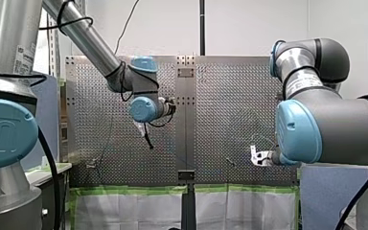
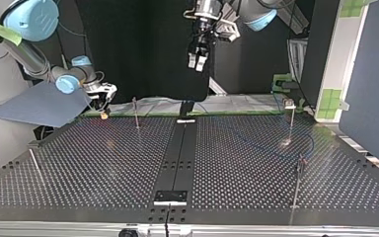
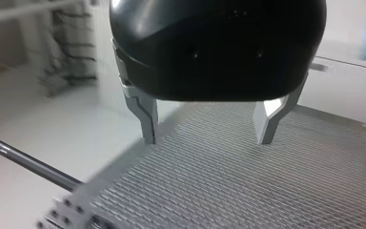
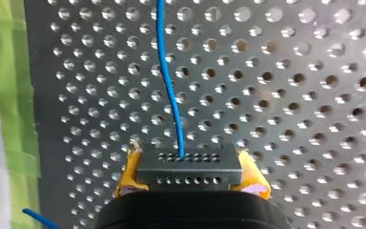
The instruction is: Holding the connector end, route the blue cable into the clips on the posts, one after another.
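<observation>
Evidently light and limp, the blue cable [image 4: 169, 90] trails across the table [image 4: 290, 95] from its connector [image 4: 189, 164], the one firm hold, clamped in the right gripper [image 4: 190, 175]; the left gripper [image 3: 207, 130] hangs open, empty.

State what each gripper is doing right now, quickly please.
Left gripper: open, holding nothing.
Right gripper: closed on the connector of the blue cable.
</observation>
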